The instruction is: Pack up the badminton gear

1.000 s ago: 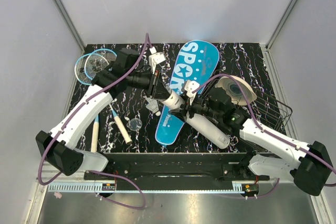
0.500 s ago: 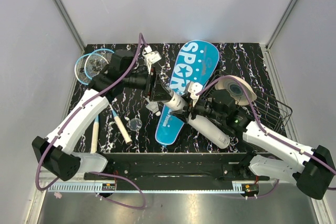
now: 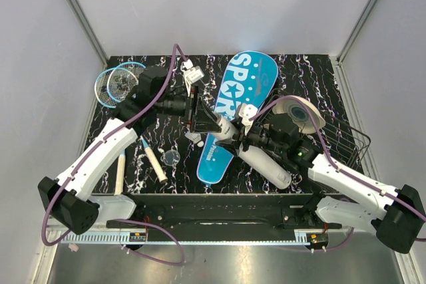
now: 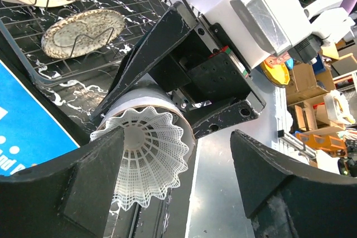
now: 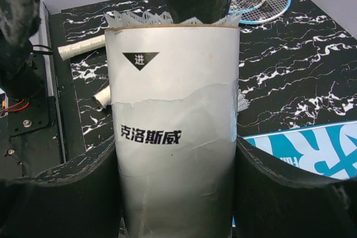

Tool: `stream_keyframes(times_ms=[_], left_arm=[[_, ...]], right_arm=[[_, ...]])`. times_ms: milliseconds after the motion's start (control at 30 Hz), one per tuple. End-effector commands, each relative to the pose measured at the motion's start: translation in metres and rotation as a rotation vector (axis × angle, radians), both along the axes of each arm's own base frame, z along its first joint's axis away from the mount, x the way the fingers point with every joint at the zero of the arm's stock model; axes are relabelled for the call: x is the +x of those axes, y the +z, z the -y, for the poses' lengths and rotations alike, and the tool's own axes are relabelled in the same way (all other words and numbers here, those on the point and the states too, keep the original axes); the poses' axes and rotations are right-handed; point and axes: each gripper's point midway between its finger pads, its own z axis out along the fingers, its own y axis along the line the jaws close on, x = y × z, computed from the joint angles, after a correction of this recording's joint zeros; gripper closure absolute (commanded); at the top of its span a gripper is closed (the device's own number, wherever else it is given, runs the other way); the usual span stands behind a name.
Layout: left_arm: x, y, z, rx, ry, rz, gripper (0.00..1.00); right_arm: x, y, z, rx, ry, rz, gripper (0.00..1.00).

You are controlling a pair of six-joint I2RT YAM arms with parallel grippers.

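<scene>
My right gripper (image 5: 175, 193) is shut on the long white tube (image 5: 175, 137), holding it tilted over the blue "SPORT" cover (image 3: 239, 91). A white shuttlecock (image 4: 148, 154) sits in the tube's mouth (image 4: 167, 101), its skirt sticking out. My left gripper (image 4: 178, 176) is open around that skirt, and the right finger stands well clear of it. In the top view the left gripper (image 3: 210, 123) meets the tube (image 3: 269, 164) end on. Two light-blue rackets (image 3: 118, 82) lie at the far left, handles (image 3: 154, 164) toward me. Another shuttlecock (image 3: 194, 139) lies on the table.
A black wire basket (image 3: 349, 141) with round woven discs (image 3: 299, 112) stands at the right edge, close behind my right arm. A small clear disc (image 3: 172, 157) lies beside the racket handles. Grey walls close in the table on three sides.
My left gripper has opened and let go of the shuttlecock, which now rests in the tube's mouth. The left arm shifted slightly left. The right gripper kept its hold on the tube.
</scene>
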Motion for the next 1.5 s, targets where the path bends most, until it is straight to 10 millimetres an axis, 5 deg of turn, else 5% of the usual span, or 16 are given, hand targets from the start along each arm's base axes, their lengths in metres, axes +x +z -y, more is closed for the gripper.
stream_keyframes(times_ms=[0, 233, 433, 633, 800, 933, 1133, 1333, 1467], left_arm=[[-0.006, 0.014, 0.008, -0.059, -0.044, 0.045, 0.19], [-0.012, -0.008, 0.029, -0.041, -0.075, -0.027, 0.22], [-0.013, -0.004, 0.032, -0.069, -0.092, -0.001, 0.21], [0.008, 0.031, -0.008, -0.062, 0.094, 0.122, 0.16], [0.071, 0.035, -0.077, -0.013, 0.542, 0.143, 0.11], [0.101, 0.008, -0.113, 0.100, 0.764, 0.082, 0.22], [0.129, -0.080, -0.131, 0.335, 0.826, -0.105, 0.40], [0.164, -0.152, -0.126, 0.459, 0.794, -0.217, 0.43], [0.168, -0.191, -0.115, 0.484, 0.727, -0.325, 0.51]], right_arm=[[-0.003, 0.024, -0.003, 0.072, 0.016, 0.052, 0.73], [-0.004, 0.034, -0.004, 0.104, 0.020, 0.064, 0.73], [-0.005, 0.036, -0.002, 0.111, 0.014, 0.068, 0.73], [0.000, 0.012, 0.002, 0.047, -0.018, 0.043, 0.73], [0.006, -0.002, 0.007, 0.013, -0.062, 0.023, 0.73], [0.005, -0.001, 0.008, 0.014, -0.061, 0.020, 0.73], [0.003, 0.003, 0.010, 0.022, -0.061, 0.028, 0.73], [0.003, 0.001, 0.008, 0.021, -0.057, 0.023, 0.73], [0.002, 0.005, 0.010, 0.025, -0.058, 0.028, 0.73]])
